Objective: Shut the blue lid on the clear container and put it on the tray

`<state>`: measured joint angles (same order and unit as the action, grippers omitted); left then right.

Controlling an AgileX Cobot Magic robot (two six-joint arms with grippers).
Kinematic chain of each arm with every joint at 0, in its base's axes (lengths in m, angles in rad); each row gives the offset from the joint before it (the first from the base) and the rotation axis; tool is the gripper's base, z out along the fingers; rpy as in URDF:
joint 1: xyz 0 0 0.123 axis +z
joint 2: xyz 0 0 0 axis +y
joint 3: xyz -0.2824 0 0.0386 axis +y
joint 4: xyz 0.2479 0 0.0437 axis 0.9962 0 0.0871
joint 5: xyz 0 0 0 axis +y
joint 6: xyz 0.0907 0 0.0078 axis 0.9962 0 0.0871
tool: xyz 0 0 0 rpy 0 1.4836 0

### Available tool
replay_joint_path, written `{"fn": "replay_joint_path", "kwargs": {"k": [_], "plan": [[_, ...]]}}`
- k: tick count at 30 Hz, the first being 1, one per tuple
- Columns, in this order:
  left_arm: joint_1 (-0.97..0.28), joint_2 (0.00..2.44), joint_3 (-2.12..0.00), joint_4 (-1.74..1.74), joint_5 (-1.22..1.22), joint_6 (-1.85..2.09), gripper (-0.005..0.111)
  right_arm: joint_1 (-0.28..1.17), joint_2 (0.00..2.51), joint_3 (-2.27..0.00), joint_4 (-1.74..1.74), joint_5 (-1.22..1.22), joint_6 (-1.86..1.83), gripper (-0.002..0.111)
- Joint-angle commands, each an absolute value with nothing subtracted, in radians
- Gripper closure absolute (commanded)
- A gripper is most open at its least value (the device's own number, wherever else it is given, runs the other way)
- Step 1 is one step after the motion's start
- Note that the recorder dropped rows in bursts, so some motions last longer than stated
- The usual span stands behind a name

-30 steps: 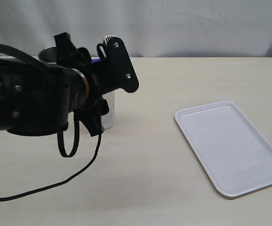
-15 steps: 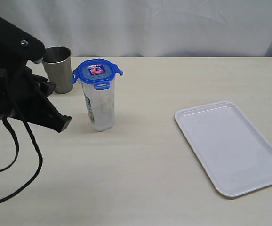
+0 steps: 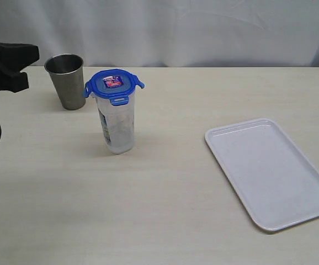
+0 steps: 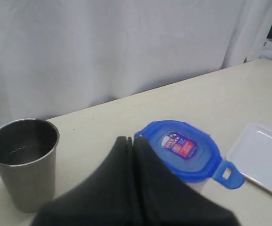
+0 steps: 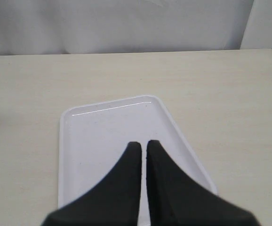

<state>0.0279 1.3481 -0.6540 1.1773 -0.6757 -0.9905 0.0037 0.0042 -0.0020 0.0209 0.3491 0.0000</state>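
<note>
Left gripper: your left gripper (image 4: pixel 129 140) had its jaws pressed together on nothing, clear of the container.
Right gripper: your right gripper (image 5: pixel 140 143) was likewise closed and empty, poised over the tray (image 3: pixel 270 171).
Container: the clear container (image 3: pixel 118 130) stood upright on the table (image 3: pixel 165 221), near the steel cup (image 3: pixel 65 83) and well apart from the tray.
Done: the blue lid (image 3: pixel 114 84) sat on top.
Left: at least one flap stuck outward, so latching looked unfinished; you had yet to move it to the tray.
Materials: translucent tapered plastic, glossy blue lid, smooth white low-rimmed tray, brushed metal cup.
</note>
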Motion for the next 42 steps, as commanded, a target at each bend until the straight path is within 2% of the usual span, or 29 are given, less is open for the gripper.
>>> {"fn": "replay_joint_path", "kwargs": {"k": [1,3,8,12,17,20,25,28,29,37,38,42], "plan": [[0.098,1.501,-0.652,1.189,-0.874,-0.791,0.107,0.003,0.000,0.000,0.018,0.337,0.000,0.104],[0.098,1.567,-0.652,1.154,-0.903,-0.685,0.107,0.003,0.000,0.000,0.000,0.297,-0.010,0.104],[0.098,1.710,-0.656,0.946,-0.989,-0.471,0.107,0.003,0.000,0.000,0.029,-0.022,-0.007,0.104],[0.098,1.819,-0.716,0.960,-1.068,-0.481,0.107,0.003,0.000,0.000,0.197,-0.249,0.081,0.104],[0.092,1.917,-0.848,1.068,-1.111,-0.596,0.107,0.003,0.000,0.000,0.079,-0.278,0.186,0.104],[0.080,1.953,-0.884,1.086,-1.098,-0.611,0.107,0.003,0.089,0.000,-0.031,-0.319,0.289,0.104],[0.039,1.984,-0.892,1.077,-1.069,-0.595,0.107,0.003,0.378,-0.024,-0.302,-0.461,0.520,0.104],[0.023,1.984,-0.892,1.077,-1.041,-0.590,0.107,0.003,0.612,-0.117,-0.548,-0.510,0.684,0.104],[0.023,1.984,-0.892,1.077,-1.032,-0.590,0.107,0.003,0.764,-0.184,-0.672,-0.586,0.777,0.104],[0.023,1.984,-0.892,1.077,-1.033,-0.584,0.107,0.012,1.401,-0.487,-1.039,-0.975,0.958,0.104],[0.023,1.984,-0.892,1.062,-1.051,-0.575,0.107,0.043,1.483,-0.536,-1.060,-1.032,0.958,0.104],[0.023,1.984,-0.903,1.064,-1.054,-0.575,0.107,0.220,1.648,-0.632,-1.058,-0.935,0.932,0.104]]}}
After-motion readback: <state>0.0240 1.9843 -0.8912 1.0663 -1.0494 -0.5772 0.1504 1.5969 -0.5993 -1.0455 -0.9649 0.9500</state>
